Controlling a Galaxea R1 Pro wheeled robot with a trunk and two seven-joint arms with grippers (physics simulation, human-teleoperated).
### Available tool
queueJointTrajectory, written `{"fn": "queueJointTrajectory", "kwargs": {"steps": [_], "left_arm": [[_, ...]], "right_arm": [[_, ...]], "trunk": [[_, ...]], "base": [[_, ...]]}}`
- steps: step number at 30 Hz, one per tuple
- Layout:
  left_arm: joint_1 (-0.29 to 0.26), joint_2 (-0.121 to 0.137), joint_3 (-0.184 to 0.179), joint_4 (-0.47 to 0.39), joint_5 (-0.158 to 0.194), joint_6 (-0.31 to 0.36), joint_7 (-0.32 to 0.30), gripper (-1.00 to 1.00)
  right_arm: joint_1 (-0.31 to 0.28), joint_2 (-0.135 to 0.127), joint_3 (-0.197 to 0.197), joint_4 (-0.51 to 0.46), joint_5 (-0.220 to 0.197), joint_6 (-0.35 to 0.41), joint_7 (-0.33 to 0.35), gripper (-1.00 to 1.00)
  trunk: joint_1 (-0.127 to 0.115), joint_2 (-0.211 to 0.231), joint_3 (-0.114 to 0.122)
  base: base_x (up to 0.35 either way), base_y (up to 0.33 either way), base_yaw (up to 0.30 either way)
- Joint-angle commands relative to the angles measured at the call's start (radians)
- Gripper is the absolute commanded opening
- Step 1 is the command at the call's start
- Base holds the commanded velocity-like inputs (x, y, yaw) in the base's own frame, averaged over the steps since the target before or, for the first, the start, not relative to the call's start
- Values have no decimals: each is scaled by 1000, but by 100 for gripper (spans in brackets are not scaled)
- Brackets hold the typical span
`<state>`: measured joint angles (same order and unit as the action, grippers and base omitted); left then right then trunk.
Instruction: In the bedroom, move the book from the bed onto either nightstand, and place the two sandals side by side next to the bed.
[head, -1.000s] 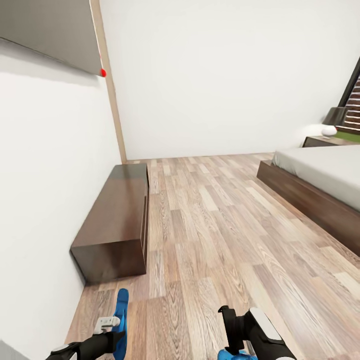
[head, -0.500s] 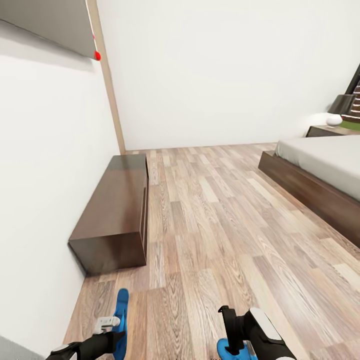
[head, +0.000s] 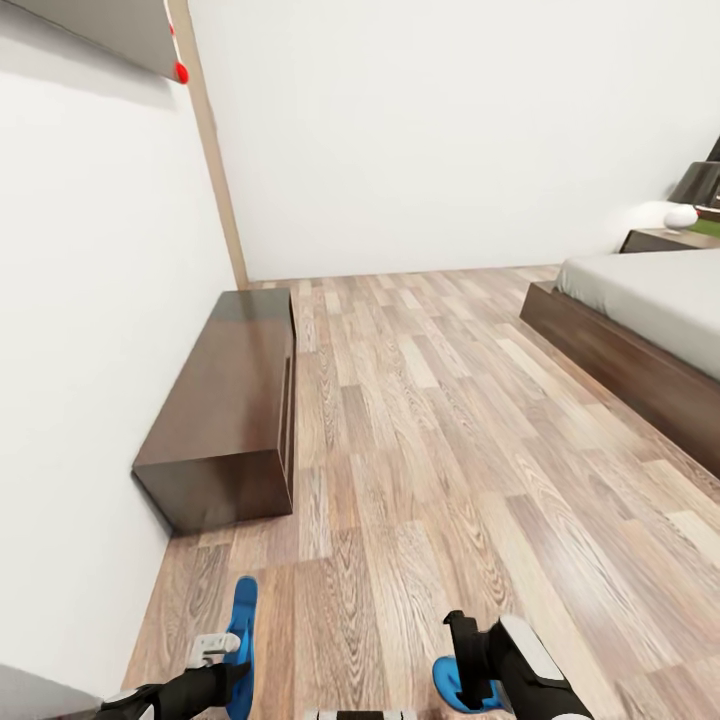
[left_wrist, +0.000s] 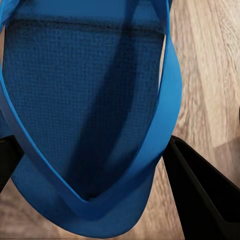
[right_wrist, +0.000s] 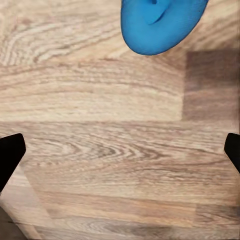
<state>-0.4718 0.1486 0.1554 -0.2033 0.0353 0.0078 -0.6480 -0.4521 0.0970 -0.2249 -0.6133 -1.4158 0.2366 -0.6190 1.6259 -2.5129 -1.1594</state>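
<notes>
Between the left hand's (left_wrist: 95, 150) fingers, one sandal (left_wrist: 85, 115) stays.

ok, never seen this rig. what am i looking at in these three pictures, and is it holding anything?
A simulated wheeled robot with two arms. The big picture is from its head camera, looking down over a wood-plank floor: a long low cabinet by the wall, the bed, and a nightstand beyond it. The other two come from a camera at each wrist. The left gripper is clamped on a blue sandal. The right gripper is open above the floor, with a second blue sandal just ahead.
</notes>
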Motion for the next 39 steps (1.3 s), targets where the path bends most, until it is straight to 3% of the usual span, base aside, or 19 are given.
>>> {"fn": "queueJointTrajectory", "kwargs": {"steps": [1, 22, 34, 39], "left_arm": [[-1, 0, 3, 1, 3, 0, -4, -100], [-1, 1, 4, 1, 3, 1, -4, -100], [-1, 9, 4, -2, 2, -2, 1, -100], [-1, 23, 16, -2, 2, -3, 2, -100]], "right_arm": [[0, 1, -7, -2, 0, -12, -5, 100], [0, -3, -13, -7, -2, -36, -4, 100], [0, -3, -11, -4, -2, -46, -4, 100], [-1, -3, -11, -3, -2, -46, -4, 100]], "trunk": [[0, -1, -5], [10, -6, -86], [10, -6, -86], [10, -6, -86]], "base": [[0, 0, 0], [0, 0, 0], [7, 0, 0], [206, 0, 0]]}}
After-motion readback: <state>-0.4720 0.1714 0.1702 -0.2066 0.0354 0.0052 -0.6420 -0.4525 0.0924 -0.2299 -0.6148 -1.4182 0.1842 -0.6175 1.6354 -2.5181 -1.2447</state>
